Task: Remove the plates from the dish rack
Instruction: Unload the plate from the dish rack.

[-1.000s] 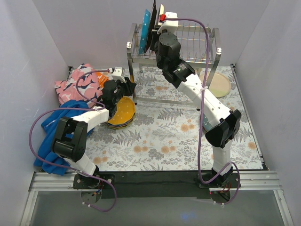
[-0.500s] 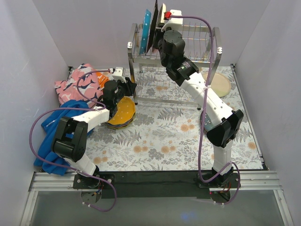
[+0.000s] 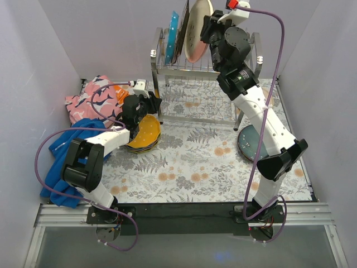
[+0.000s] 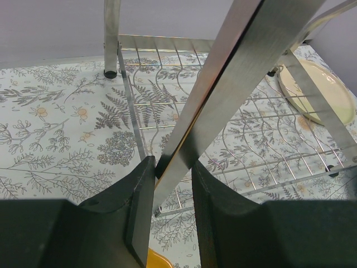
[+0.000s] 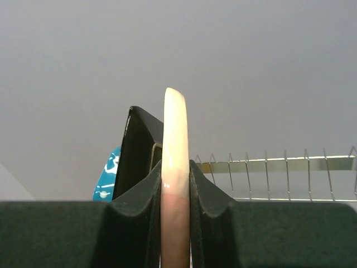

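The right arm reaches up high, and its right tool [image 3: 208,29] is clamped on the rim of a cream plate [image 3: 196,30]. In the right wrist view both fingers [image 5: 146,195] press flat on the two faces of this plate, which stands upright over the top tier of the dish rack [image 3: 207,75]. I cannot tell if its lower edge is free of the slot wires. Just beside it, on its left, a dark square plate [image 3: 182,30] and a teal dotted plate [image 3: 171,39] stand in the rack.

The left tool [image 3: 150,104] is low, at the front left leg of the rack. In the left wrist view the leg passes between its two fingers [image 4: 139,206]; I cannot tell if they squeeze it or only stand around it. Near this tool a stack of plates [image 3: 144,134] with an orange one on top lies on the counter [image 3: 195,167]. A blue-grey plate [image 3: 250,144] lies at the right, partly behind the right arm, and a pale plate [image 4: 318,92] lies beyond the rack. A pink cloth [image 3: 89,100] and a blue cloth [image 3: 64,151] are heaped at the left.
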Motion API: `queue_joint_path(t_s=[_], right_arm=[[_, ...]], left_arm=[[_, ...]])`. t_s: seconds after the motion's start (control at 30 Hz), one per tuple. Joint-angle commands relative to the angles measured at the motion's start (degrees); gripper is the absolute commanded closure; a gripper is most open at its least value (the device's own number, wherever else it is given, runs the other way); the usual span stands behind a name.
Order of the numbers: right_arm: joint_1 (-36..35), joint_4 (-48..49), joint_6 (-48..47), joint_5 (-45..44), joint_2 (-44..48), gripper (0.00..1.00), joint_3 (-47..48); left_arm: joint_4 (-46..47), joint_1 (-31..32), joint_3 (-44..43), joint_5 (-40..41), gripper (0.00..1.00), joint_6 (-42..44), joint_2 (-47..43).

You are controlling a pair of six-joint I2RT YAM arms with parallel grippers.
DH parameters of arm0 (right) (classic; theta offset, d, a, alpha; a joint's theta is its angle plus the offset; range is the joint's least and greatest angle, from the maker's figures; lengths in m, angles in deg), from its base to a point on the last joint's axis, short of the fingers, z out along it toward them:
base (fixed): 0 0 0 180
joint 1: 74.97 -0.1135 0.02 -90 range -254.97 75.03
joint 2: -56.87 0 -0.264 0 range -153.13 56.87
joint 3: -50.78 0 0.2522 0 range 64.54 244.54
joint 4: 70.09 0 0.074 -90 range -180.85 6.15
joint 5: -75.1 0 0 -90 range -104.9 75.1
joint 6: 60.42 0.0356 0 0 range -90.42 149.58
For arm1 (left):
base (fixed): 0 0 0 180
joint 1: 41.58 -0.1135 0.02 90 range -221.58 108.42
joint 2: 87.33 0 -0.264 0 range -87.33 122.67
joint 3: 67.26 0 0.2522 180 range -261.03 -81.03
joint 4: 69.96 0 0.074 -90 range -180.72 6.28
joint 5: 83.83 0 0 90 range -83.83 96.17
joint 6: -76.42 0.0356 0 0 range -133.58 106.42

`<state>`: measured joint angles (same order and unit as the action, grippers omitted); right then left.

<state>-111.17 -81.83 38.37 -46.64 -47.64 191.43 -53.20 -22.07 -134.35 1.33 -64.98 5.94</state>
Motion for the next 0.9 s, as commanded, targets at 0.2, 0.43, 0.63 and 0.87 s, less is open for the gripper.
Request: queue_joint_path(t_s=[0.2, 0.43, 0.63, 0.87], right_arm=[[1.31, 8.79, 2.71, -6.47, 7.56, 0.99, -5.33], [6.67, 7.38, 11.74, -5.09, 12.12, 0.99, -12.7], [11.33, 6.15, 18.79, 1.42, 15.11, 0.99, -14.91], [16.95, 6.15, 31.25, 7.92, 17.58, 0.99, -19.04]], left_arm=[[-3.98, -1.84, -1.26, 5.46, 1.0, -0.02, 1.38], [-4.42, -1.84, -1.79, 5.28, 1.0, -0.02, 1.82], [-4.6, -1.84, -2.14, 5.19, 1.0, -0.37, 2.09], [-4.77, -1.75, -1.96, 5.37, 1.0, -0.37, 1.91]])
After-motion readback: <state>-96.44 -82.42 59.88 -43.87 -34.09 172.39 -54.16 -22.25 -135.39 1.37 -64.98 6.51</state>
